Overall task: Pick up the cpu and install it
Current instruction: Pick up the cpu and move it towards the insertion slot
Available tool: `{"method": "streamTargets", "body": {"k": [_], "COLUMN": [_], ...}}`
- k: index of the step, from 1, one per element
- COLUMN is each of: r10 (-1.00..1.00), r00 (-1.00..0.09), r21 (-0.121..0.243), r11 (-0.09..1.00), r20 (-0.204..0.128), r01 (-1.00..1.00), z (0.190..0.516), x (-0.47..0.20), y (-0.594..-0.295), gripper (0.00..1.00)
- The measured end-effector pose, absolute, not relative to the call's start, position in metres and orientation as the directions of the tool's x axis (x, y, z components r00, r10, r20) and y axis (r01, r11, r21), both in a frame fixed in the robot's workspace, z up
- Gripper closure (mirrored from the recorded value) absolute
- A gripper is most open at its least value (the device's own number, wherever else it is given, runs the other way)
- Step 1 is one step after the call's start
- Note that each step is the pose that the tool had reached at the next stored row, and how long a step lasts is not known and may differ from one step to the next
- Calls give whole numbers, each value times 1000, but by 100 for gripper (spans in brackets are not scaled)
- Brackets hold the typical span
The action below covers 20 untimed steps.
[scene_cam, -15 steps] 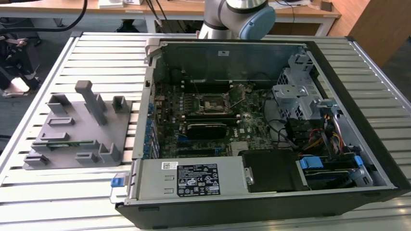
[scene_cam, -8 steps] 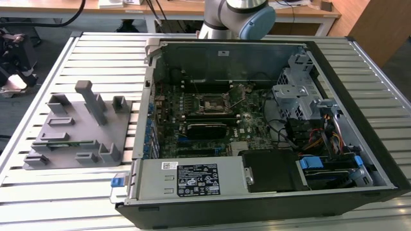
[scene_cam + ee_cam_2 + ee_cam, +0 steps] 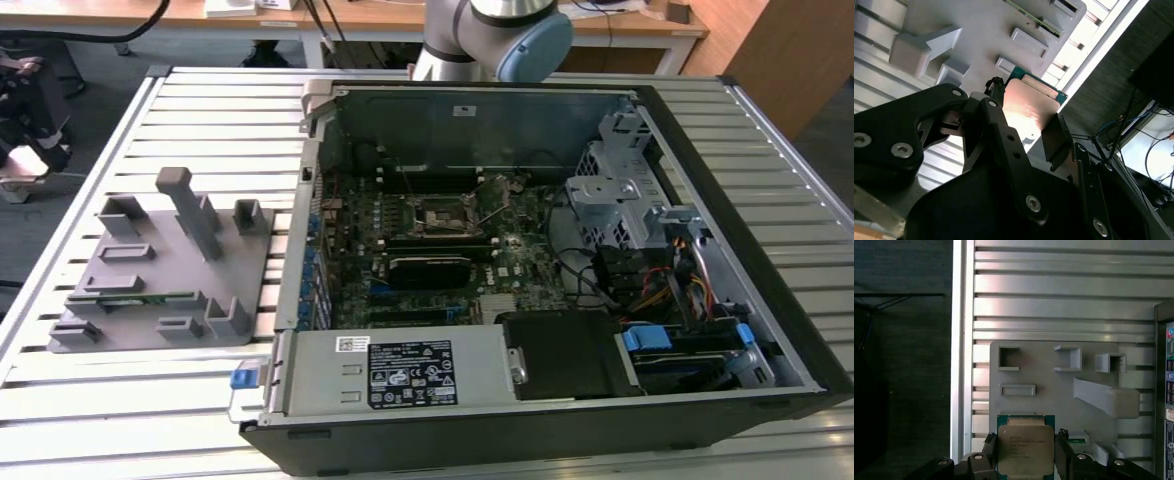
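On the slatted metal table (image 3: 174, 110), with wooden desks (image 3: 374, 20) at the back of the room, sit one open computer case (image 3: 534, 420) and one grey slotted holder (image 3: 134, 290). One cpu (image 3: 1025, 450) too. In the first wrist view the gripper (image 3: 1025, 457) has its jaws clamped on opposite edges of it, up over that holder.
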State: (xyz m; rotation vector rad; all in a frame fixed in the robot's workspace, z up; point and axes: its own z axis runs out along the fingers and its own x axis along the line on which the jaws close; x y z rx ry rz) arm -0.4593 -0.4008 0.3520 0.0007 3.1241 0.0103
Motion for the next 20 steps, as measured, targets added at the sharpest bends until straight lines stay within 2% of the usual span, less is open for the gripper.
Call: {"method": "streamTargets", "body": {"k": [20], "r10": [0], "r00": [-1000], "r21": [7], "r11": [1000], "r20": [-25], "r01": [0], "z": [397], "x": [-459], "y": [-401], "gripper": [46]}}
